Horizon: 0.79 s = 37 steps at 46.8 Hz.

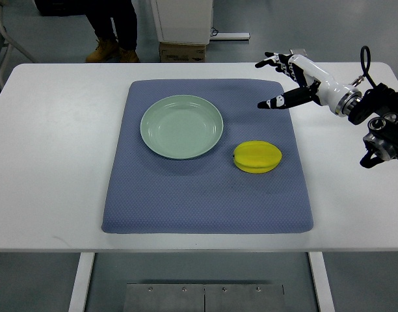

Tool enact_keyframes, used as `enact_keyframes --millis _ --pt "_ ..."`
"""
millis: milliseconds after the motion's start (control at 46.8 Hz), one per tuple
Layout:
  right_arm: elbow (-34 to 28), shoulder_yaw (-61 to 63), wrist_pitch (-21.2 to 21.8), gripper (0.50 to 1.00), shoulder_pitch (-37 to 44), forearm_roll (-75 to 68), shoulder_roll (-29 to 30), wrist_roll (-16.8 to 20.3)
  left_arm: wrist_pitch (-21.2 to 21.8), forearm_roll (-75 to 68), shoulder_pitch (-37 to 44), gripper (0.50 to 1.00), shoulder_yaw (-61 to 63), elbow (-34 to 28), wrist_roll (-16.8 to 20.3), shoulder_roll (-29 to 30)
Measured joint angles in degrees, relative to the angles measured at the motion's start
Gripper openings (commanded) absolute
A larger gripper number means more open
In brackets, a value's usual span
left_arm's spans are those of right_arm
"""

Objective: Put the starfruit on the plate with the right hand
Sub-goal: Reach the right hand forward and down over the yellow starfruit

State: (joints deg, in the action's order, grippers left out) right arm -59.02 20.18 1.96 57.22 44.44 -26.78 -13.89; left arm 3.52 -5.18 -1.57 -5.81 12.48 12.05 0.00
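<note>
Hovering with fingers spread and empty, the right hand (285, 79) sits beyond the starfruit (257, 156), whose long axis runs left-right beside the plate (151, 139).

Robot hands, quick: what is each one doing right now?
Right robot hand: open, fingers spread, holding nothing, up beyond the starfruit.
Left robot hand: not in the picture.

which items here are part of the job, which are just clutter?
Job:
starfruit, on the mat
plate, empty
right hand, open, above the mat's far right corner

Not job:
blue mat
cardboard box on the floor
person's legs behind the table
</note>
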Motion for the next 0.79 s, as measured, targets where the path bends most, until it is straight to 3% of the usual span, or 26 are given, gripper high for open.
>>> enact_keyframes --millis 235,683,790 --pt "-4.82 -6.04 0.01 1.0 3.29 2.28 -2.16 0.25 0.0 0.0 -0.01 1.0 -0.01 0.0 0.0 0.0" --pt "-6.35 -14.06 0.19 1.0 5.01 8.34 -2.59 0.07 0.0 0.0 -0.01 1.0 0.0 -0.01 0.0 0.0" --pt "-7.18 -14.97 1.89 1.0 5.17 9.41 -2.59 0.04 0.0 0.0 0.0 1.0 0.0 -0.01 0.0 0.0"
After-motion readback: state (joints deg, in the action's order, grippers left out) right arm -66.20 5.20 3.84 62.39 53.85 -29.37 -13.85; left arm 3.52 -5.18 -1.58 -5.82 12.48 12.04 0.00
